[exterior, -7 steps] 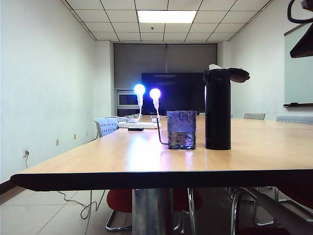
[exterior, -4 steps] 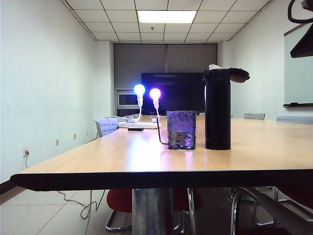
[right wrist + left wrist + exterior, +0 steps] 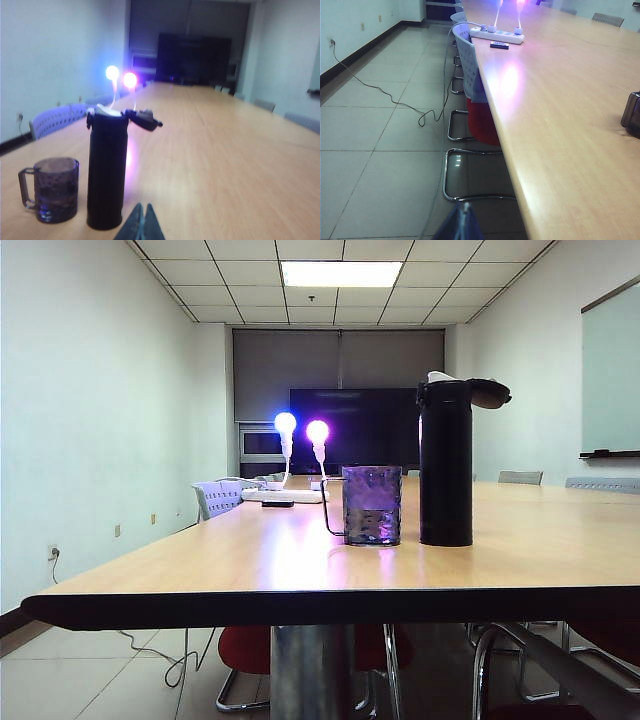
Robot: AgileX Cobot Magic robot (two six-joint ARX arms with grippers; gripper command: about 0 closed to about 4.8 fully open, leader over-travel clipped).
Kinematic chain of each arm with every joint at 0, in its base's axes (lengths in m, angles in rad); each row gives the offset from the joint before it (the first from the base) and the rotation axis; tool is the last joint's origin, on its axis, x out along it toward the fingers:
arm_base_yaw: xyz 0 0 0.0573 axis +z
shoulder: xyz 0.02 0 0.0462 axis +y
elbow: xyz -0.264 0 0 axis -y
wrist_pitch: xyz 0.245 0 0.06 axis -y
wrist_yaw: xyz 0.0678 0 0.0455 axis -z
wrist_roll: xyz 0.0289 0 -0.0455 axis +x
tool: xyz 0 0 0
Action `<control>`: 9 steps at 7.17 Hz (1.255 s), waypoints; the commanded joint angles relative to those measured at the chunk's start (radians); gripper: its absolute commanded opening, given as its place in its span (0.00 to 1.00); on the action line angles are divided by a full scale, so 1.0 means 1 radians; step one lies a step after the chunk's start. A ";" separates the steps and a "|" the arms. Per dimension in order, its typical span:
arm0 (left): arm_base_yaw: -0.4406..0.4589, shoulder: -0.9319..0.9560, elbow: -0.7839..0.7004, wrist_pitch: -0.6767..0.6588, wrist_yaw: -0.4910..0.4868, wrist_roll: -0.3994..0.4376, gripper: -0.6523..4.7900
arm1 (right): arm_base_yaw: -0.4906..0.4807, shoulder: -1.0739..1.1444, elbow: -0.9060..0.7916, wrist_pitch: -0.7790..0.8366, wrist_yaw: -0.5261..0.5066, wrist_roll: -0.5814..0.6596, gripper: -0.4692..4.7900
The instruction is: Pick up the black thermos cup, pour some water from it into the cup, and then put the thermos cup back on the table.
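Right arm left the exterior view's top corner; thermos [image 3: 445, 465] stood on surface [image 3: 300, 560] beside cup [image 3: 371, 505]. Right gripper [image 3: 140, 225] clenched, empty; left gripper [image 3: 462, 225] clenched too. Task looked done; retract next.

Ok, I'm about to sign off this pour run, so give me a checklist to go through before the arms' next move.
1. Black thermos cup upright on the table: ok.
2. Thermos flip lid hangs open, spout exposed: ok for pouring, not ok if the run is finished.
3. Cup upright beside the thermos, on its left in the exterior view: ok.
4. Water in the cup: cannot tell through the tinted glass.
5. Right gripper shut, empty, short of the thermos: ok.
6. Left gripper off the table's edge, above the floor: shut.
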 commanded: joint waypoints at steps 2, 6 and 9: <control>0.000 0.001 -0.001 0.013 0.005 0.005 0.12 | 0.000 -0.184 -0.001 -0.320 0.001 0.000 0.08; 0.000 0.001 -0.001 0.013 0.005 0.005 0.12 | -0.130 -0.188 -0.001 -0.417 -0.062 0.005 0.08; 0.000 0.001 -0.001 0.013 0.005 0.005 0.12 | -0.145 -0.188 -0.001 -0.391 0.016 0.004 0.08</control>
